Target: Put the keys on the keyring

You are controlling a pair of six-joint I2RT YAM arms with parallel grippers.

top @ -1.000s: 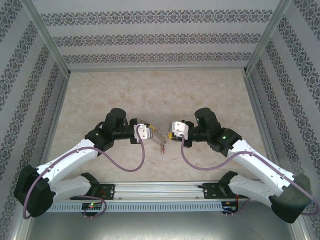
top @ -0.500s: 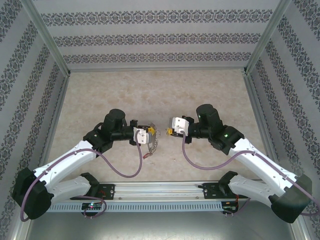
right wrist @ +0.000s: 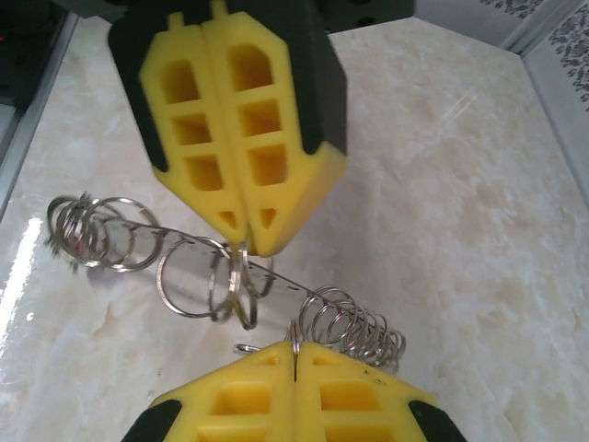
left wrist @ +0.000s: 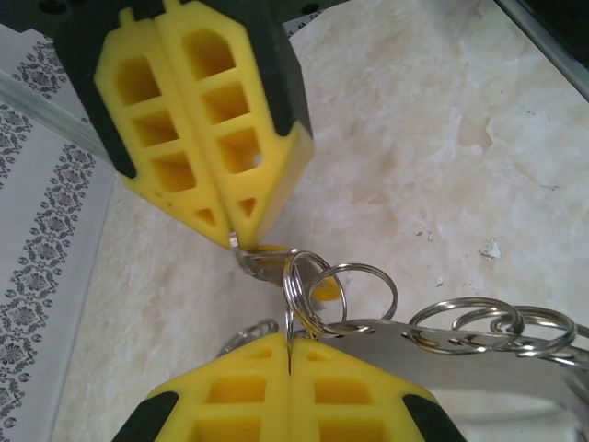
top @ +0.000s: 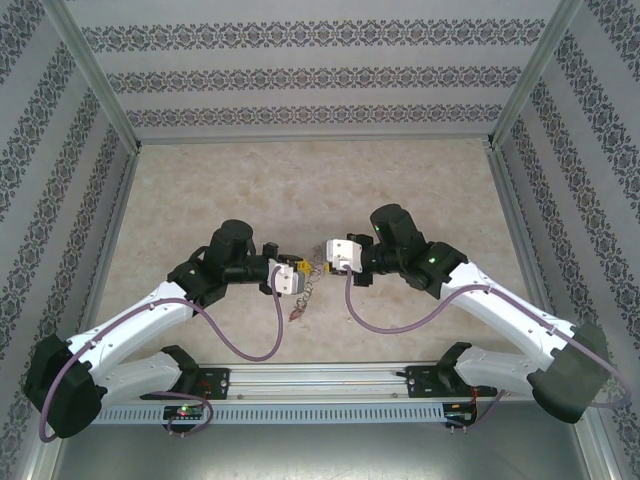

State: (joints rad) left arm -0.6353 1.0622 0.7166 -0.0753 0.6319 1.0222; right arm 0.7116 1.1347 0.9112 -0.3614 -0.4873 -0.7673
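- Left gripper (left wrist: 290, 348) is clamping shut on the keyring (left wrist: 460, 354), holding it above the table (top: 200, 190).
- Right gripper (right wrist: 294, 352), also shut, is pinching a metal ring on it.
- Both are gripping by bare tips; any twist risks dropping the keyring.

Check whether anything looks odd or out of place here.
Nothing looks damaged or spilled. The keyring hangs above the table, pinched by the shut left gripper, its small rings bunched unevenly and a strand dangling. The shut right gripper pinches what looks like a metal ring on the keyring.
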